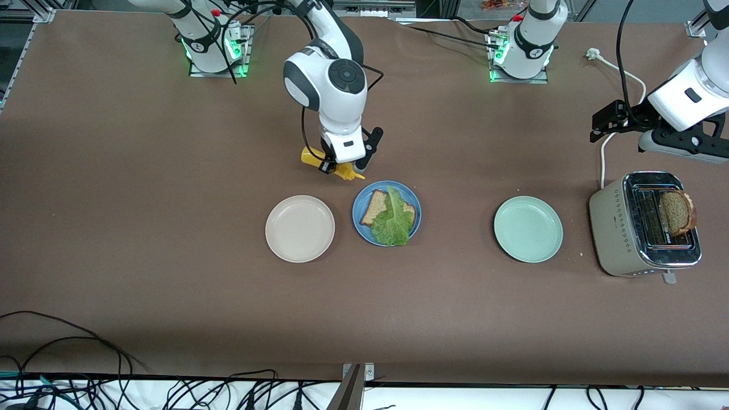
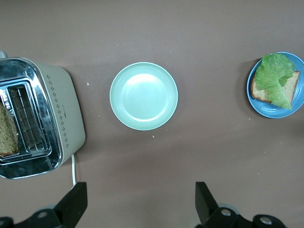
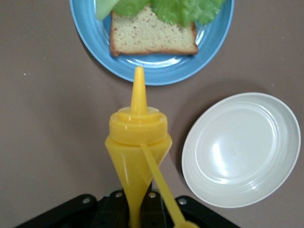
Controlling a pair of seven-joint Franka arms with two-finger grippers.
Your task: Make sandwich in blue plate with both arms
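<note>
Open-faced sandwich (image 1: 390, 215) at mid-assembly: one slice of brown bread (image 3: 153, 34) lies on the blue plate (image 1: 363, 219), a ruffled lettuce leaf (image 1: 394, 219) draped across it and reaching the plate's rim on the side nearer the front camera. The blue plate sits near the table's centre, between the cream-white plate (image 1: 300, 228) toward the right arm's end and the mint-green plate (image 1: 528, 228) toward the left arm's end; both of these are bare.

The right gripper (image 1: 342, 165) hangs well above the table beside the blue plate's rim, clamped on a yellow squeeze bottle (image 3: 137, 156) — nozzle pointing at the plate, its tethered cap dangling. The bottle is tilted, seemingly close to level, though the wrist view alone does not settle the angle.

The left gripper (image 2: 137, 206), fingers spread wide and holding nothing, hovers over bare table near the toaster (image 1: 615, 225), which stands at the left arm's end of the table. A second bread slice (image 1: 676, 212) stands in one slot of the toaster.

Risks from here: the nozzle appears short of the bread, so squeezing now would likely put sauce on the rim or table. A hard squeeze could shift the loose leaf. In the toaster, the slice offers only a narrow edge — a poorly centred pinch may crumble or drop it.
</note>
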